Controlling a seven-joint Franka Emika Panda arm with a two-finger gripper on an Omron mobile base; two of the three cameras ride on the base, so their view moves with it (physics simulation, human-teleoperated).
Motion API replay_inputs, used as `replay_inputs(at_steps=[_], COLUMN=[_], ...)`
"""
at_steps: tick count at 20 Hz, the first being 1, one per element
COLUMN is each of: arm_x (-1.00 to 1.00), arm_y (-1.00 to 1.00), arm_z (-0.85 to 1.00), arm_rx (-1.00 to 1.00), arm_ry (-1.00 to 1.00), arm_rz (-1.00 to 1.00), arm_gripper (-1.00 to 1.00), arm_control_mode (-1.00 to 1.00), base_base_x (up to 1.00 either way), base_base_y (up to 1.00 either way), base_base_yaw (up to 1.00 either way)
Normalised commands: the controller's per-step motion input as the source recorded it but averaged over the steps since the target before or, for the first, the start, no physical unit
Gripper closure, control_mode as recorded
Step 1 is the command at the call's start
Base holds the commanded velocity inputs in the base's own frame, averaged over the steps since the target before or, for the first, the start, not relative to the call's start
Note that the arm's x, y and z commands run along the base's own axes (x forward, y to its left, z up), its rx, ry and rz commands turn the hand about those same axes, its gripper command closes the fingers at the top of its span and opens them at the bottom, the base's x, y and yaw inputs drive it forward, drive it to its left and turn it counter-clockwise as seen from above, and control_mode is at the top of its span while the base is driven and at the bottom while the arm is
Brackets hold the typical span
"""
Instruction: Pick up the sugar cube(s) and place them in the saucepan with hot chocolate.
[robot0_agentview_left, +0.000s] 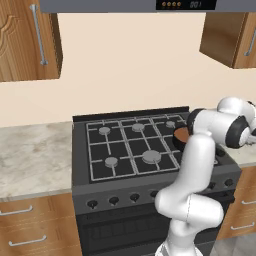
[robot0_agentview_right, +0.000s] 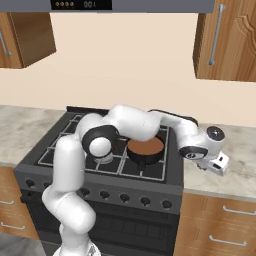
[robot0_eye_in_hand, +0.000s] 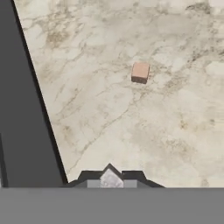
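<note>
Nearest the hand camera, the gripper (robot0_eye_in_hand: 110, 180) is closed narrowly on a small pale sugar cube (robot0_eye_in_hand: 110, 178), which sits pinched between the two dark fingertips at the bottom of the hand view. Beyond it lies the marbled bench (robot0_eye_in_hand: 166, 122), and on that surface, well apart from the gripper, rests a second, brownish sugar cube (robot0_eye_in_hand: 140, 72). The dark edge of the stove (robot0_eye_in_hand: 22, 109) runs along the left side of the hand view. In the right base view, the arm reaches across the stove (robot0_agentview_right: 60, 165) so that the hand (robot0_agentview_right: 216, 161) hangs above the bench (robot0_agentview_right: 240, 170) just to the right of the stove. The saucepan (robot0_agentview_right: 145, 150), dark-rimmed and filled with orange-brown liquid, stands on the front right burner, near the arm's wrist. In the left base view the saucepan (robot0_agentview_left: 181, 136) is partly hidden behind the arm. Wooden wall cabinets (robot0_agentview_right: 230, 40) hang farthest back.
</note>
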Motion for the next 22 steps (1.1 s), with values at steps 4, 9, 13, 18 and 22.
replay_inputs(at_steps=[4,9,13,18,22], arm_x=[-0.4,-0.21,0.0,0.0,0.02], arm_y=[0.39,0.78,0.88,0.99,1.0], arm_z=[0.73,0.8,0.93,0.43,0.0], arm_rx=[0.0,-0.1,-0.2,-0.25,-0.12], arm_ry=[-0.21,-0.06,0.0,0.1,0.02], arm_rz=[0.0,0.0,0.0,0.0,0.0], arm_gripper=[1.0,1.0,1.0,1.0,1.0], arm_control_mode=[-1.0,-1.0,-1.0,-1.0,-1.0], base_base_x=[0.0,0.0,0.0,0.0,0.0], base_base_y=[0.0,0.0,0.0,0.0,0.0], base_base_yaw=[0.0,0.0,0.0,0.0,0.0])
